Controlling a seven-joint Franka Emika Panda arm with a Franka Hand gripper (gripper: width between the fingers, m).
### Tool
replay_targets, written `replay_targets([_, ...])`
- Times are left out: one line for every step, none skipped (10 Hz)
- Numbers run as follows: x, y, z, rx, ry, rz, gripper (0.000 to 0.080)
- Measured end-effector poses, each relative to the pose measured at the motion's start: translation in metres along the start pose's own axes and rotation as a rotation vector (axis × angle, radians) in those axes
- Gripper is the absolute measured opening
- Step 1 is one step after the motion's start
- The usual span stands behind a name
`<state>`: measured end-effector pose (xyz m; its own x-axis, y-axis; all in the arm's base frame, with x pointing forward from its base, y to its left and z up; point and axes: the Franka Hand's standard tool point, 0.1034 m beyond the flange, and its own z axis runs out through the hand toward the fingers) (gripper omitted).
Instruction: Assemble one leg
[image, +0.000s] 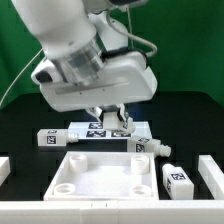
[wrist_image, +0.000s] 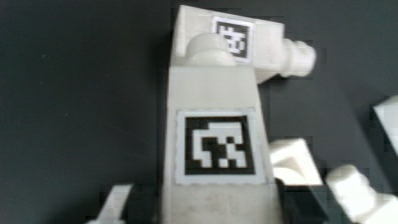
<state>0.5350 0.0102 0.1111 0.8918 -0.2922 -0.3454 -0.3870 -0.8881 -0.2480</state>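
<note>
Seen from the exterior view, the gripper (image: 109, 120) hangs low over the marker board (image: 80, 131), its two fingers apart with a leg held between them. The leg (image: 152, 147) lies on the black table (image: 20, 120) near the gripper, on the exterior view's right of it and just beside the board's end; no finger touches it. A second leg (image: 50, 137) lies farther off on the gripper's other side. A third leg (image: 178, 179) rests well apart from the gripper, past the corner of the tabletop (image: 100, 182), which lies rim up between the gripper and the camera. In the wrist view, the held leg (wrist_image: 217, 100) runs as a long white strip between the fingers, with one of its tags showing. One fingertip (wrist_image: 118, 205) shows on each side of the strip. A white part with a round stub (wrist_image: 294, 58) lies against the strip, farther out from the fingers; which leg it is cannot be told.
</note>
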Motion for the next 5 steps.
replay_targets([0.003, -0.008, -0.013, 0.000, 0.055, -0.012, 0.0282])
replay_targets([0.014, -0.016, -0.022, 0.000, 0.159, -0.023, 0.0282])
replay_targets([0.016, -0.013, -0.020, -0.014, 0.275, -0.029, 0.0284])
replay_targets([0.012, -0.011, -0.016, -0.023, 0.321, -0.033, 0.0284])
replay_targets([0.017, -0.011, -0.018, -0.026, 0.376, -0.038, 0.0284])
